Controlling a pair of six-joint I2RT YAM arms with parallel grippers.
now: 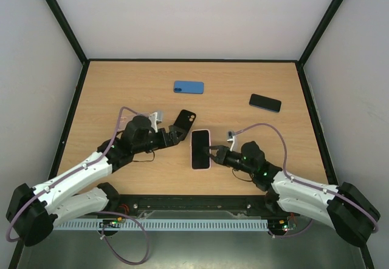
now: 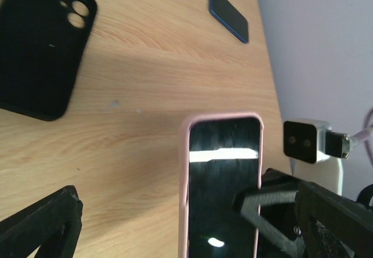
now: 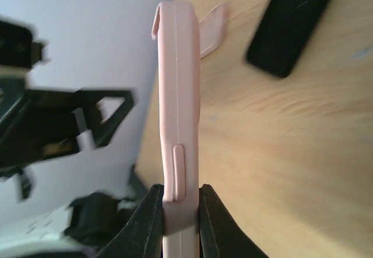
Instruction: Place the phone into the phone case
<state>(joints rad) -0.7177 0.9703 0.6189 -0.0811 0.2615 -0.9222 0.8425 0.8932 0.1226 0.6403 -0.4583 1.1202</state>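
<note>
A phone in a pink case (image 1: 200, 149) is held level in the air, screen up, above the table's middle front. My right gripper (image 1: 214, 154) is shut on its right edge; in the right wrist view my right gripper (image 3: 179, 197) pinches the pink case (image 3: 178, 95) from both sides. The left wrist view shows the phone's dark screen (image 2: 224, 194). My left gripper (image 1: 176, 134) is open and empty, just left of the phone, beside an empty black phone case (image 1: 185, 121). That case also shows in the left wrist view (image 2: 44, 48).
A blue phone case (image 1: 188, 87) lies at the back centre and also shows in the left wrist view (image 2: 229, 14). A black phone (image 1: 265, 102) lies at the back right. A black-framed wall runs around the table (image 1: 121, 87).
</note>
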